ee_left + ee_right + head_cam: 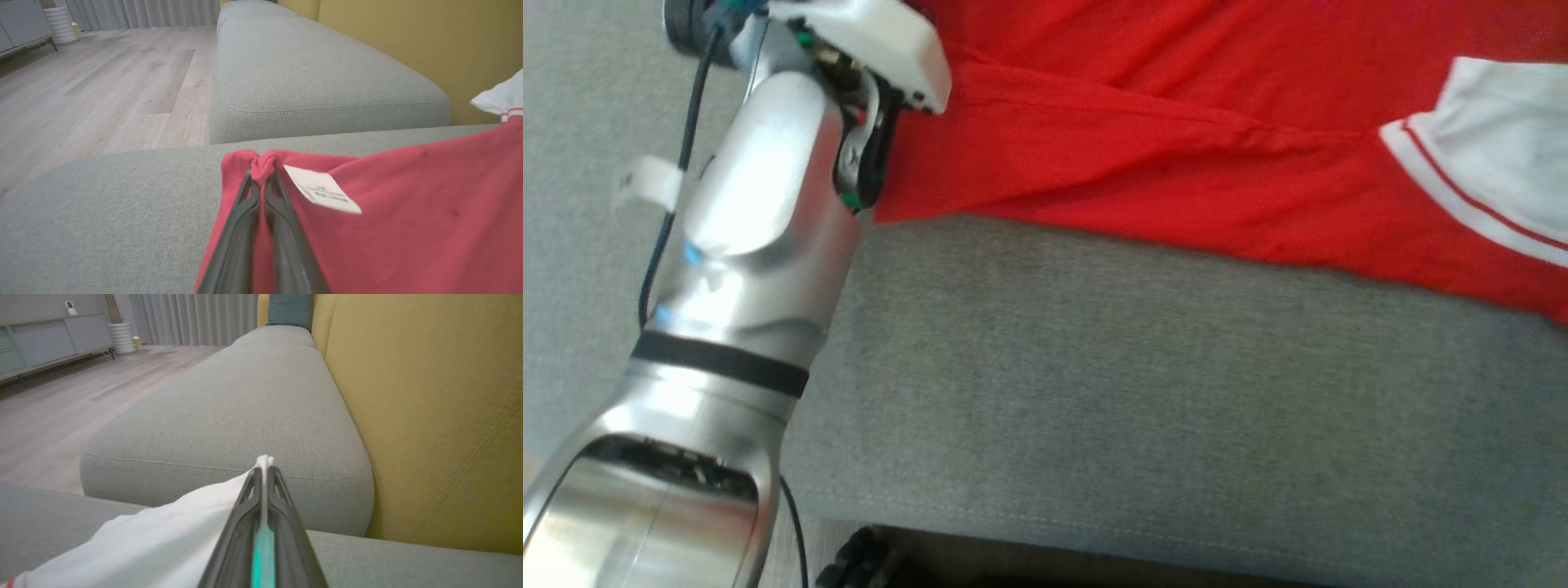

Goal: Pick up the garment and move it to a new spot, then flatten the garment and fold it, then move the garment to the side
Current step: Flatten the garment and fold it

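Left gripper has its jaws pinched narrow on a bunched red corner of the garment, hem label hanging just beside the tips at 3 o'clock. In the left wrist view the red cloth spreads from center toward 4 o'clock over the grey seat cushion, and the white sleeve with striped trim shows at 3 o'clock. Right gripper has its jaws closed tight on the white sleeve cloth, a small tuft poking past the tips and the rest draping off toward 8 o'clock. Head view: the silver left arm runs from 7 to 11 o'clock and its wrist meets the garment's corner. The red body lies from 12 to 3 o'clock on the seat, wrinkled with long folds, and the sleeve is at 2 o'clock. A second grey cushion sits at 12 o'clock in the left wrist view, with wood floor at 10 o'clock and the yellow backrest at 1 o'clock. In the right wrist view a teal pillow is at 12 o'clock and a cabinet at 10 o'clock.
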